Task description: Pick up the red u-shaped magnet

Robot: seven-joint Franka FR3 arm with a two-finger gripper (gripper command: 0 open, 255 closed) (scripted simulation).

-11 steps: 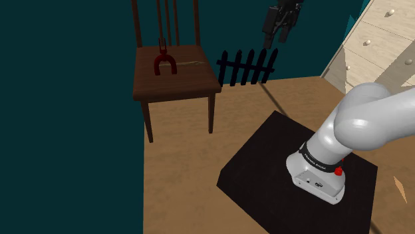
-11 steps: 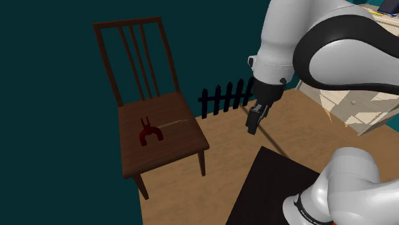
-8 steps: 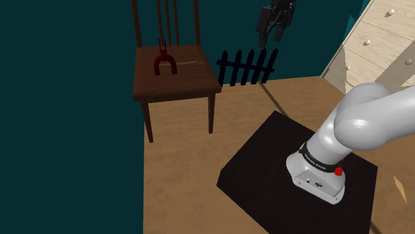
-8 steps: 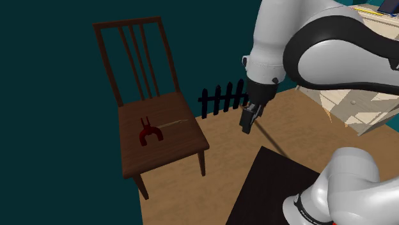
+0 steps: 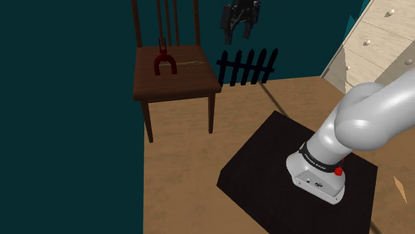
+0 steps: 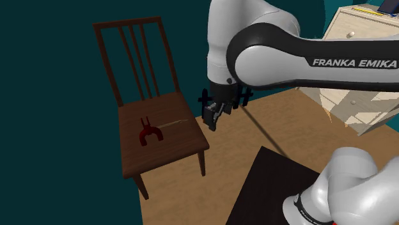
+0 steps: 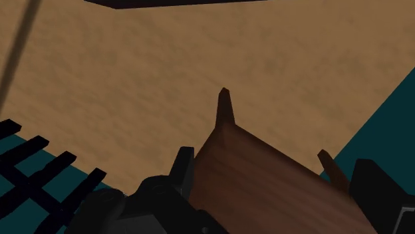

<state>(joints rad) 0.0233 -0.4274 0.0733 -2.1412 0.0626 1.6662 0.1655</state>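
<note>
Magnet: the red u-shaped magnet (image 5: 164, 65) lies flat on the dark wooden chair seat (image 5: 189, 80), upper left of centre in the shoulder view. Its two prongs point toward the slatted backrest.
Magnet, second exterior view: the magnet (image 6: 149, 133) sits left of centre, on the middle of the seat, with nothing touching it.
Pincer: the black pincer (image 5: 239, 34) hangs in the air at the top of the shoulder view, right of the backrest. Its fingers are spread apart and have hold of nothing.
Pincer, second exterior view: the pincer (image 6: 211, 119) hovers mid-frame, just beyond the seat's right edge and well apart from the magnet.
Wrist view: the two fingers (image 7: 184, 165) stand wide apart, with a corner of the brown seat showing between them and the tan floor (image 7: 199, 73) beyond.
Arm: the white arm (image 6: 281, 51) reaches across the upper right of the second exterior view.
Surroundings: a low black picket fence (image 5: 246, 66) stands right of the chair, a pale dresser (image 5: 376, 40) fills the upper right corner, and the black stand (image 5: 266, 166) sits at lower right.
</note>
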